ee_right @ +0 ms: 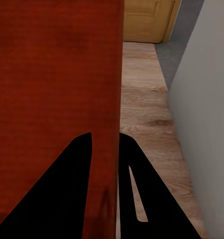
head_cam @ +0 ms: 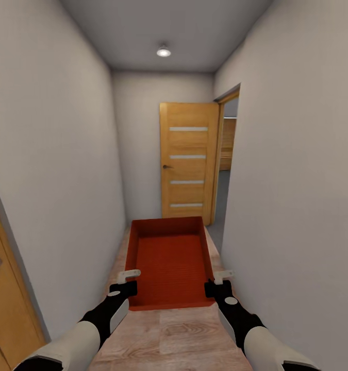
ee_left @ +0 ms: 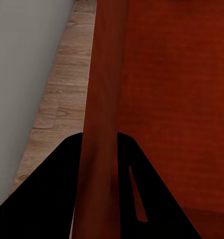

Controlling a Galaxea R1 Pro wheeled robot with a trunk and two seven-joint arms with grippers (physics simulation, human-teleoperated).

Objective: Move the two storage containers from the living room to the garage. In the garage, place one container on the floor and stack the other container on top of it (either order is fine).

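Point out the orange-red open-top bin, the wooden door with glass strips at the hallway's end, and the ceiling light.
Orange-red rectangular open-top bin [head_cam: 169,263]: head view, on its ribbed inner bottom.
Wooden door with four glass strips [head_cam: 189,170]: head view, on the panel's middle.
Round ceiling light [head_cam: 163,51]: head view, on its glowing centre.

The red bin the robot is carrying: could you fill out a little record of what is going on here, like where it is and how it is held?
place: narrow corridor, white walls, wood plank floor
carried thing: open-top storage container, empty
left gripper: clamped on the container's left wall
right gripper: clamped on its right wall
ahead: wooden door swung open, grey floor beyond the doorway at right
other door: wooden, at the near left edge
light: ceiling lamp, on
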